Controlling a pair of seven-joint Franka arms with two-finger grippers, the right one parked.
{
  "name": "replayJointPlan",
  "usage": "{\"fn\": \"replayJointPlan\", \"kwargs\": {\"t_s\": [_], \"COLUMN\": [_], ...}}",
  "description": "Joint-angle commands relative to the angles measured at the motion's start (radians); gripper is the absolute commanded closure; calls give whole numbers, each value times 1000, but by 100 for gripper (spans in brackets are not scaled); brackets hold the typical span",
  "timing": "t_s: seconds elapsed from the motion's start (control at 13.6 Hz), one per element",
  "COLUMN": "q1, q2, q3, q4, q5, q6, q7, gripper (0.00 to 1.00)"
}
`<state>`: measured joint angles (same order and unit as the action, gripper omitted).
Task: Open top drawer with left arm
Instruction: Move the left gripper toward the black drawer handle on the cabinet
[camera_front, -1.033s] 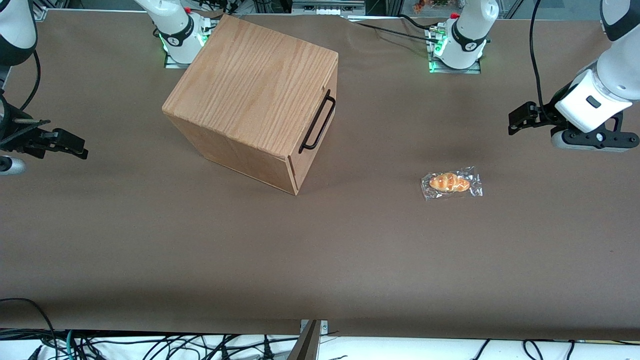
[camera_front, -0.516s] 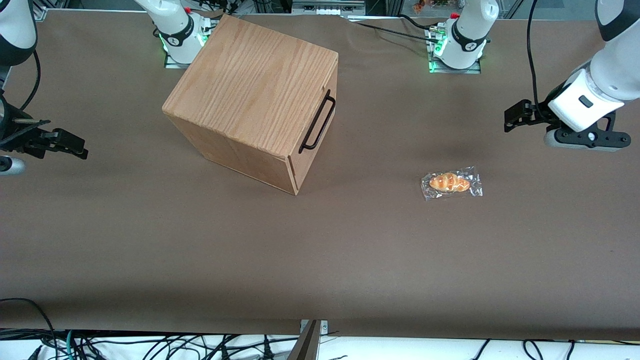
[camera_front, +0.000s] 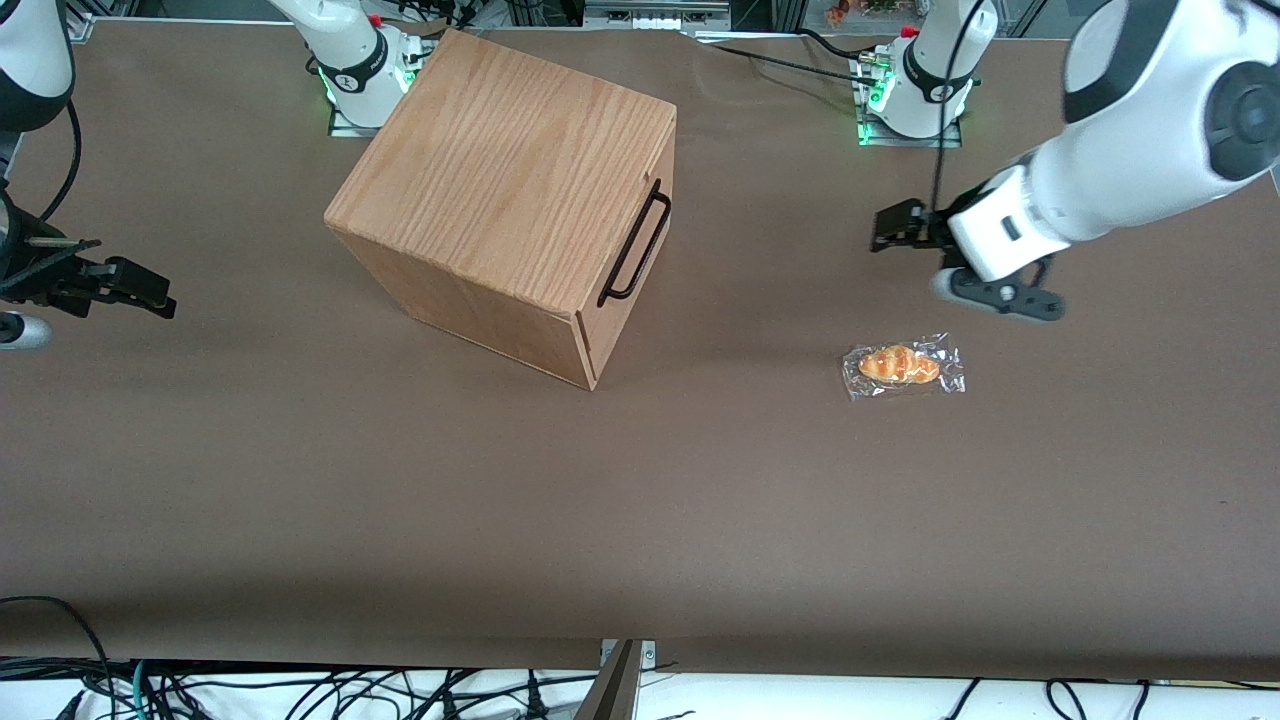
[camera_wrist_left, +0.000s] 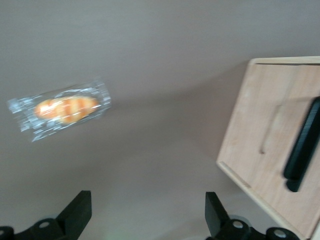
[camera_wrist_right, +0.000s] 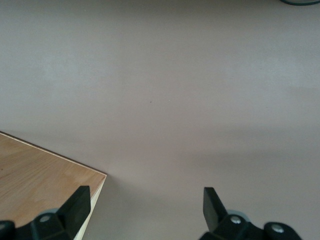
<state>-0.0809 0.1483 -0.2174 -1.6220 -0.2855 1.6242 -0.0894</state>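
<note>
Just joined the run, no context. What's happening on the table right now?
The left arm is reaching toward the wooden box to open its top drawer, which is shut. Its gripper is open, holds nothing, and hangs in the air above the table, well short of the drawer's black handle. A wrapped bread roll lies on the table, nearer the front camera than the gripper.

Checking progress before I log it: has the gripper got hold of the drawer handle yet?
No, the gripper hangs open above the table, well apart from the black handle.
</note>
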Motion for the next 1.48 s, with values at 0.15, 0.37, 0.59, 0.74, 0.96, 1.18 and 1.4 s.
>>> {"fn": "replayJointPlan", "kwargs": {"t_s": [0.15, 0.37, 0.59, 0.74, 0.96, 1.18, 1.4], "q1": [-36, -63, -111, -126, -154, -177, -189], "q2": [79, 111, 157, 178, 194, 197, 217], "q3": [-146, -194, -203, -217, -226, -229, -258], "q4": [30, 14, 13, 10, -41, -96, -108], "q5": [-21, -9, 48, 49, 49, 51, 120], "q6": [175, 266, 311, 367, 459, 531, 548], "q7": [-156, -234, -242, -268, -273, -273, -274], "gripper": [0, 0, 0, 0, 0, 0, 0]}}
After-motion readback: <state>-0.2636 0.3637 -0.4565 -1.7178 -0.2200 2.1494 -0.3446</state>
